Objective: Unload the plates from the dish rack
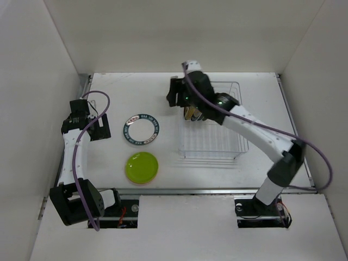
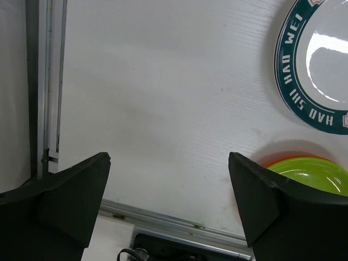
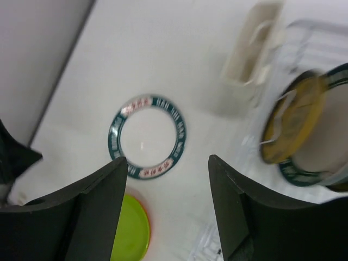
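On the white desk point(image 1: 125, 92) two of the plates lie flat at the left of the dish rack point(image 1: 215, 149): a white plate with dark teal rim point(image 1: 141, 130) near the middle of the frame, and below it a lime green plate point(image 1: 142, 167) which sits on top of an orange plate point(image 2: 288, 159), whose edge alone shows. Other plates point(image 1: 193, 114) stand on edge in the upper left corner of the rack. In the right wrist view they are blurred, but an amber-yellow plate point(image 3: 293, 122) leans in front of a second teal-rimmed plate point(image 3: 321, 157), with the cream cup point(image 3: 247, 54) just beside them. The right arm point(image 1: 255, 130) reaches over this corner, and the right jaws are open and hold nothing. The left arm point(image 1: 73, 157) is at the left side of the desk, well apart from the rack. The left jaws are wide open above bare desk, with nothing between them.
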Motion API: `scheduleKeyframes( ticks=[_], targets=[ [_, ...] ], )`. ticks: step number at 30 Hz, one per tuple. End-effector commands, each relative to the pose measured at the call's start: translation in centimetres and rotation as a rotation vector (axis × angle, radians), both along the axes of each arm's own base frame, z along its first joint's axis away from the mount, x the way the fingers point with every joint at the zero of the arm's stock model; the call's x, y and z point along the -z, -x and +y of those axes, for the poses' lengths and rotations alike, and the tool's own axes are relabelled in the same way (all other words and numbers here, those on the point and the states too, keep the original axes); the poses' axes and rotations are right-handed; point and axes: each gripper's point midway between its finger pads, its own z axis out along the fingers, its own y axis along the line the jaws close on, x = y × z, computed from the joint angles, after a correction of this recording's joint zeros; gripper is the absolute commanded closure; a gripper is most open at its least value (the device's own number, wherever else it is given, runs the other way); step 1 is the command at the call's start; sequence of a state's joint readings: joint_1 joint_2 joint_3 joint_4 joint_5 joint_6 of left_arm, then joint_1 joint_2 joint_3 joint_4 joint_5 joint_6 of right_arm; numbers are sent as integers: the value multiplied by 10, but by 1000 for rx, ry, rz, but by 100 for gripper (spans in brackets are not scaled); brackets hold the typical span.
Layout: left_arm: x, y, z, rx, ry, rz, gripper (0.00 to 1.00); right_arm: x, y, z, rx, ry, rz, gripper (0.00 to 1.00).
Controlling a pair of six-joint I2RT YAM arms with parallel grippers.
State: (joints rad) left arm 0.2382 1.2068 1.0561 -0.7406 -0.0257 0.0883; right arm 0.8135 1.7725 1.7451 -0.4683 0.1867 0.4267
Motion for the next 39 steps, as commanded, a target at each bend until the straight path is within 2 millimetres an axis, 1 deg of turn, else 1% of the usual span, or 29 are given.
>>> scheduleKeyframes(
  ticks=[1,2,3,4,5,6,7,8,9,10,12,13,16,17,19,20,21,22,25,26,28,30,32,33,34,36,37,38,39],
  targets=[
    [-8,2,-2,15,11,-27,11,-55,-11,-99,351,82,-147,34],
    [-8,2,-2,15,11,-27,11,-56,-18,-128,452,114,-159,34],
    [-8,2,-2,15,11,-27,11,-54,-16,-146,485,136,-153,34],
    [-8,2,-2,15,11,-27,11,-47,-20,-159,517,161,-142,35],
    [-8,2,-2,15,11,-27,11,-45,-26,-180,569,180,-134,35],
    [-8,2,-2,15,11,-27,11,-40,-28,-195,616,203,-124,37],
    [-8,2,-2,15,11,-27,11,-23,-32,-206,650,243,-81,38],
    [-8,2,-2,23,6,-26,11,-15,-36,-214,674,259,-59,42],
    [-5,1,-2,23,9,-17,11,-8,-45,-229,704,267,-39,42],
    [-5,1,-3,28,16,-19,11,6,-49,-232,713,278,-4,43],
    [-5,1,-3,28,16,-19,11,24,-62,-234,698,232,34,43],
    [-5,1,-3,28,16,-19,11,30,-62,-235,685,227,57,43],
    [-3,1,-3,28,19,-10,11,47,-79,-223,614,176,78,47],
    [-3,1,-3,28,19,-10,11,58,-84,-217,596,169,89,47],
    [-3,1,-3,28,19,-10,11,70,-88,-212,570,185,104,47],
    [-3,1,-3,28,19,-10,11,70,-92,-210,570,184,103,48],
    [-3,1,-3,28,19,-10,11,83,-95,-209,569,207,129,48],
    [-3,1,-3,28,19,-10,11,87,-97,-208,568,212,134,51],
    [-3,1,-3,28,19,-10,11,99,-101,-206,572,221,155,52],
    [-1,0,-3,28,21,-1,11,106,-101,-208,578,240,169,53],
    [-1,0,-3,28,21,-1,11,110,-100,-212,604,250,170,53],
    [3,2,-4,28,23,8,11,105,-96,-222,645,263,158,53],
    [3,2,-4,28,23,8,11,86,-90,-229,686,233,123,53],
    [3,2,-4,28,23,8,11,81,-87,-234,700,235,110,53],
    [3,2,-4,28,23,8,11,62,-82,-242,729,222,70,53],
    [3,2,-4,28,23,8,11,42,-76,-248,751,202,32,53],
    [3,2,-4,28,23,8,11,37,-72,-250,752,194,24,53],
    [3,2,-4,28,23,8,11,16,-72,-249,748,139,-20,53],
    [3,2,-4,28,23,8,11,14,-70,-246,702,153,-32,53]
  ],
)
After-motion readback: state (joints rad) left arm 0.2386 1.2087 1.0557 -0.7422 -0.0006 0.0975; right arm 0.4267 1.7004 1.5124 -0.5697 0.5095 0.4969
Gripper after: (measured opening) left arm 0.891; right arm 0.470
